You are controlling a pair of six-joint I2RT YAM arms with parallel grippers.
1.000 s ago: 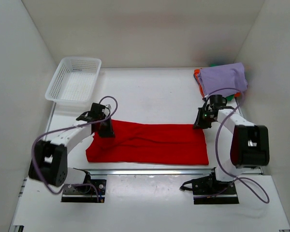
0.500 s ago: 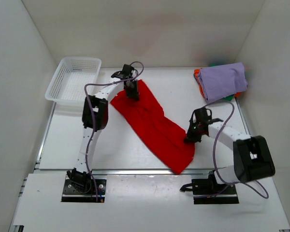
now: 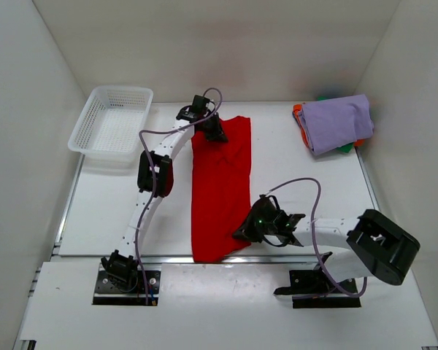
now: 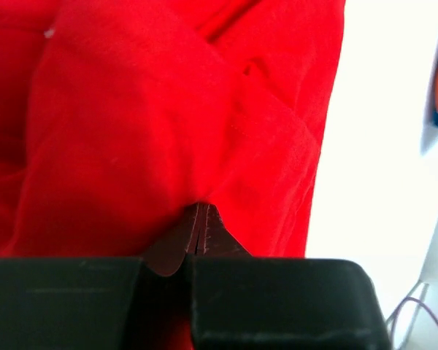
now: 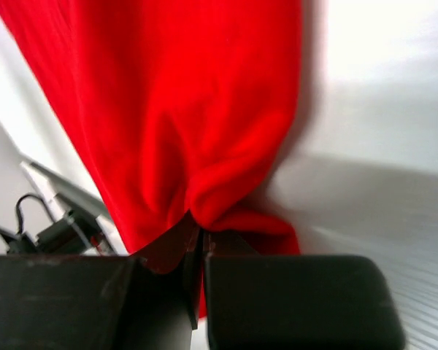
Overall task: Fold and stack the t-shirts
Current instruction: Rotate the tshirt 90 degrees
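The red t-shirt (image 3: 219,182) lies as a long strip running from the far middle of the table to the near edge. My left gripper (image 3: 217,131) is shut on its far end; the left wrist view shows the red t-shirt (image 4: 168,124) pinched at my left gripper (image 4: 198,211). My right gripper (image 3: 242,232) is shut on the near right edge; the right wrist view shows the cloth (image 5: 197,109) bunched at my right gripper (image 5: 201,233). A folded stack with the lavender shirt (image 3: 337,122) on top sits at the far right, orange (image 3: 298,117) and green (image 3: 344,148) edges showing under it.
A white mesh basket (image 3: 112,119) stands at the far left. White walls close in the table on three sides. The table's near edge (image 3: 168,259) runs just below the shirt's near end.
Both arms have swung the red shirt round from a left-right strip to a far-near one. The left gripper moved to the far middle, the right gripper moved near and leftward.
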